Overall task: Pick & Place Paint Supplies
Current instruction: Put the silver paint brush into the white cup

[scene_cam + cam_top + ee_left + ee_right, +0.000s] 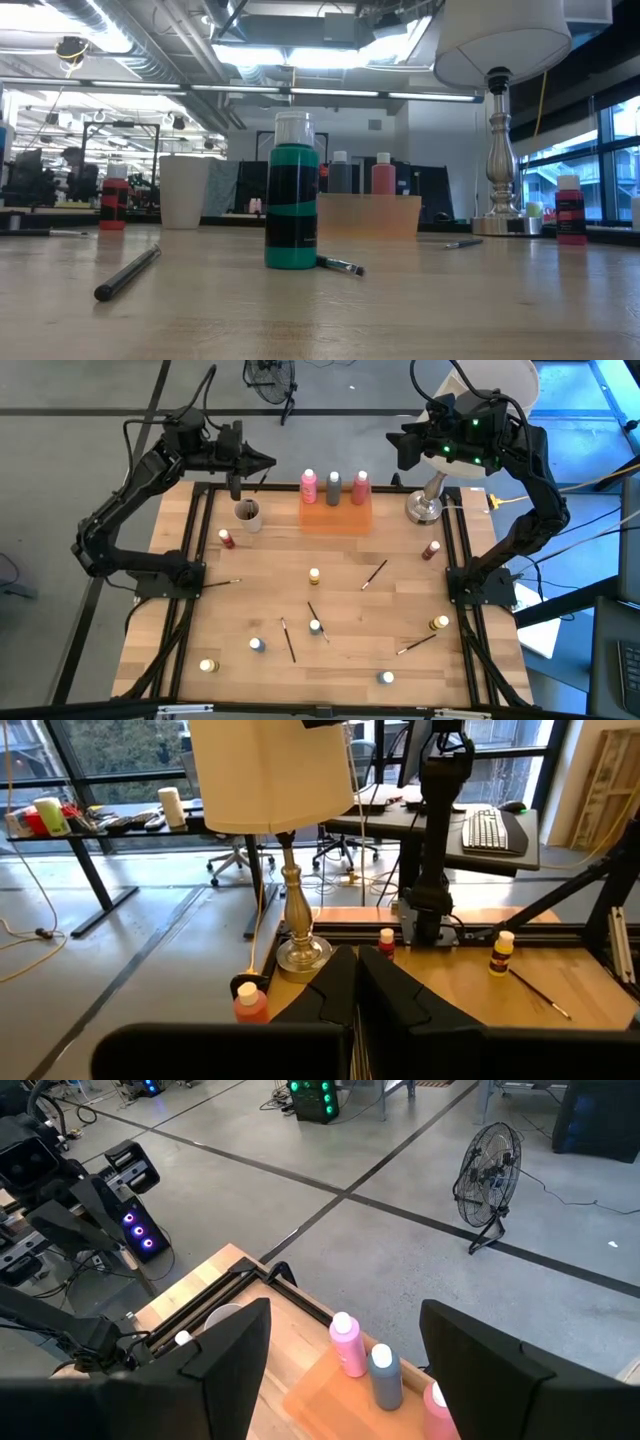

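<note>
Bottles (333,487), two pink and one grey, stand on the orange tray (335,518) at the table's (340,660) far edge; pots and brushes lie scattered across it. Left gripper (262,460) hovers closed over the far-left corner. Right gripper (400,445) hangs open, empty, above the far-right corner.

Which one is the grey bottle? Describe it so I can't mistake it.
Find the flat orange tray at the table's far edge, between the beige cup and the lamp. Three white-capped bottles stand in a row on it. The grey bottle is the middle one, flanked by a pink bottle on each side.
</note>
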